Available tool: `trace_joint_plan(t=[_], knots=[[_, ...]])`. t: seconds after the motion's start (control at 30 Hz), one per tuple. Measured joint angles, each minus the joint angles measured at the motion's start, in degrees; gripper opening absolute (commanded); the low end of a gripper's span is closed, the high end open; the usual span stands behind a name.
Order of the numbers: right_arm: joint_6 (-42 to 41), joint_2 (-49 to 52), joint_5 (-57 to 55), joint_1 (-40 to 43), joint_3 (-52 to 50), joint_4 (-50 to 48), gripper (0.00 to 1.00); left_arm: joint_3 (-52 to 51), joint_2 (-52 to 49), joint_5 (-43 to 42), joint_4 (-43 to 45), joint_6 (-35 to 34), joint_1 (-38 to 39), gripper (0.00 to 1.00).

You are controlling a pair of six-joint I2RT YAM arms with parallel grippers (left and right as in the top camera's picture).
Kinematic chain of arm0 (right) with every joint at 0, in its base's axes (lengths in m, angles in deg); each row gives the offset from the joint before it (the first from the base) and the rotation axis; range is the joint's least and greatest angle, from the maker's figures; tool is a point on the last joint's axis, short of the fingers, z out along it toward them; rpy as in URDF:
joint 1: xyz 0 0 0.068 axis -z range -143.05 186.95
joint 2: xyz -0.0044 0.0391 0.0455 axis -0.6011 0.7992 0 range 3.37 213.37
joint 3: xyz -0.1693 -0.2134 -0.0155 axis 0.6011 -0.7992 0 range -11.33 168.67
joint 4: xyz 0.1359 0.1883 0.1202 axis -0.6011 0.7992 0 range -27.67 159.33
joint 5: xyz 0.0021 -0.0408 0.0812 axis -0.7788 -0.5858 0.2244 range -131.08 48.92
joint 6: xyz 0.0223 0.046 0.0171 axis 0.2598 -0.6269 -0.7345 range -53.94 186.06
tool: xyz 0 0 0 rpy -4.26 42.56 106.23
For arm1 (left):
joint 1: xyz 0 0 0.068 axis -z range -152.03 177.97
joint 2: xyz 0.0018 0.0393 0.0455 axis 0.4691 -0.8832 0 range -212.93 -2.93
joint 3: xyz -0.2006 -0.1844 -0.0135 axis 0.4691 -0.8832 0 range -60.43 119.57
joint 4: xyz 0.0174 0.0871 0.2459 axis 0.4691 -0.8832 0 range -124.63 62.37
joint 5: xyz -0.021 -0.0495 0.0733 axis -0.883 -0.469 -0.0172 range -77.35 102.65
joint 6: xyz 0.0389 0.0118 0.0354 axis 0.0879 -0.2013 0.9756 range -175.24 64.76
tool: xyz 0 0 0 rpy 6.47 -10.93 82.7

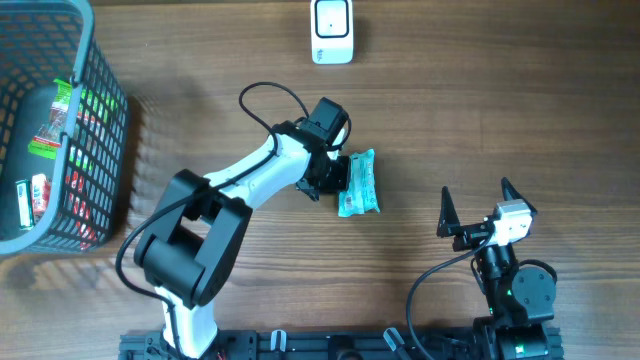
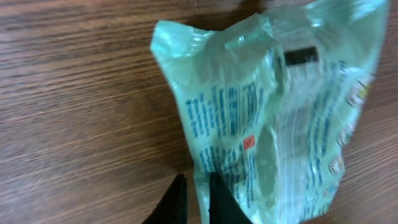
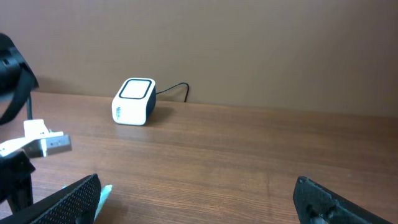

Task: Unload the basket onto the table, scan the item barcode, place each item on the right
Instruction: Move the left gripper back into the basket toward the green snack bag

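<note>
The green packet (image 1: 359,184) lies flat on the table (image 1: 520,90) at frame centre, its left edge pinched by the left gripper (image 1: 338,176). The scanner (image 1: 332,30) stands at top centre. A basket (image 1: 97,60) sits upper left. The right gripper (image 1: 476,190), lower right, is spread wide.

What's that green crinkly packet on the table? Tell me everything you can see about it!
The packet is a pale green, shiny plastic wrapper, crinkled all over, with blue printed text, a small red mark and a dark bar near one end. It lies flat on the wooden table, near the middle. The left gripper has its jaws almost closed, and they seem to pinch one edge of it. Nothing else touches it.
</note>
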Motion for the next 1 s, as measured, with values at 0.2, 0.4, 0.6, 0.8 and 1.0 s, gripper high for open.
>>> trace_joint_plan(t=[0.2, 0.4, 0.6, 0.8, 1.0], knots=[[0.0, 0.0, 0.0, 0.0, 0.0, 0.0, 1.00, 6.0, 9.3, 3.7, -8.2, 1.1, -1.0, 0.43], [0.0, 0.0, 0.0, 0.0, 0.0, 0.0, 1.00, 32.4, 14.9, 12.5, -22.6, 4.8, -12.2, 0.83], [0.0, 0.0, 0.0, 0.0, 0.0, 0.0, 1.00, 46.0, 16.7, 19.2, -21.2, 7.5, -32.6, 1.00], [0.0, 0.0, 0.0, 0.0, 0.0, 0.0, 1.00, 46.4, 16.2, 21.0, -19.2, 7.8, -53.6, 1.00], [0.0, 0.0, 0.0, 0.0, 0.0, 0.0, 1.00, 46.4, 13.6, 21.8, -20.1, 8.9, -67.5, 1.00]])
